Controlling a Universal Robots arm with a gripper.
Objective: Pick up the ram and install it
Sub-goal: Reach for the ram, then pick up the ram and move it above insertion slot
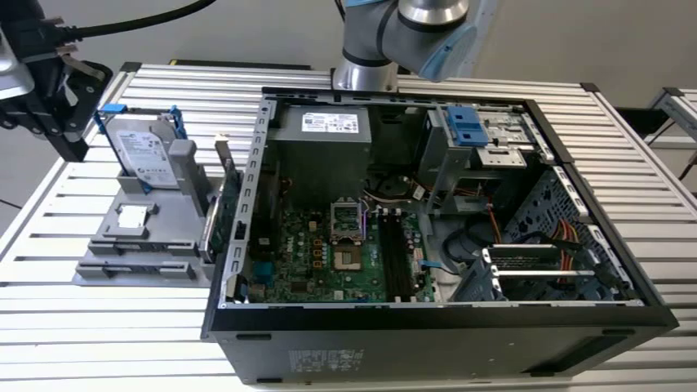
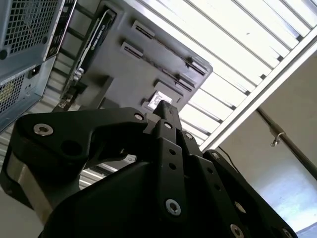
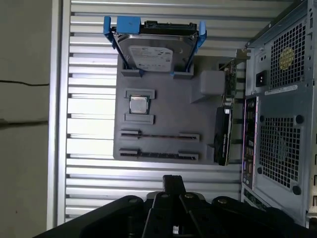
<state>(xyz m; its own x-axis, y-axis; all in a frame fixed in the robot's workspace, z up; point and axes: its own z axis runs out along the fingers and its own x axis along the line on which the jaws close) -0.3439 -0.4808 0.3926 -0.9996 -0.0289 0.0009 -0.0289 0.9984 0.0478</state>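
We see the hand closed up and empty above the bench, beside the tray near the bench's edge. The ram, we think, is the thin dark strip standing in a tray slot. A skewed grasp could tip or drop it.

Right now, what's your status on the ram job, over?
Gripper high, near the gray tray, jaws shut, nothing held. Ram not in the jaws; its place unclear. Hard drive and upright card stand on the tray, beside the open case.
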